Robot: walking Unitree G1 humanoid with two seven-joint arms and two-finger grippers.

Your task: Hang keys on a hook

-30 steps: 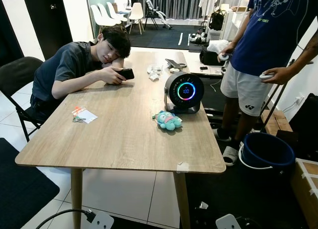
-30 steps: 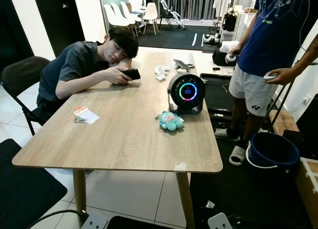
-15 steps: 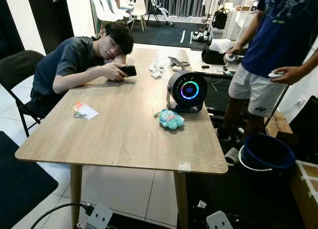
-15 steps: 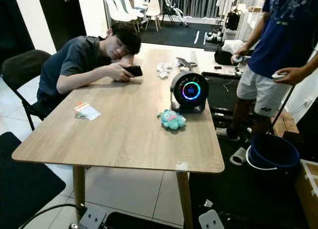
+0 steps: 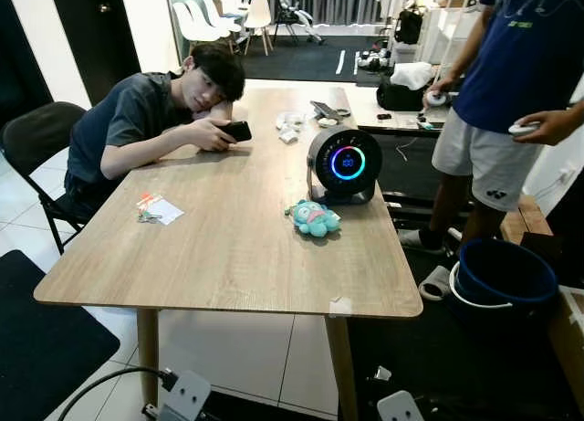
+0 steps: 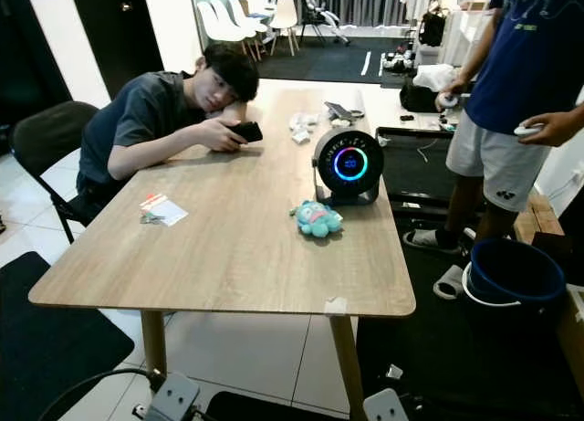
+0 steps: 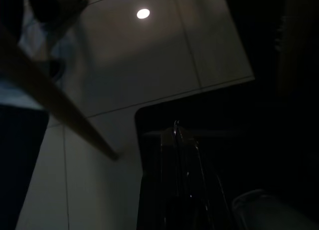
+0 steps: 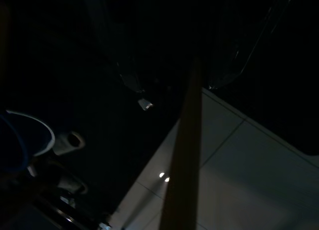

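A small bunch of keys (image 5: 144, 218) lies on the left part of the wooden table (image 5: 228, 257), beside a white card with an orange tag (image 5: 161, 207); the keys (image 6: 151, 219) are untouched. Both arms hang low in front of the table's near edge. In the dark left wrist view, my left gripper (image 7: 176, 140) points at the floor tiles and a table leg (image 7: 55, 100). The right wrist view is darker still; my right gripper (image 8: 174, 84) hangs open with a table leg (image 8: 187, 155) seen between its fingers (image 8: 130, 78).
A seated person (image 5: 146, 120) leans on the table's far left holding a phone (image 5: 235, 130). A round black speaker with a lit ring (image 5: 345, 164) and a teal plush toy (image 5: 313, 218) sit mid-table. Another person (image 5: 511, 83) stands at the right, above a blue bucket (image 5: 505, 277).
The whole picture has shifted slightly, so the camera has moved. The keys and the other things on the table have stayed put. The standing person has shifted slightly.
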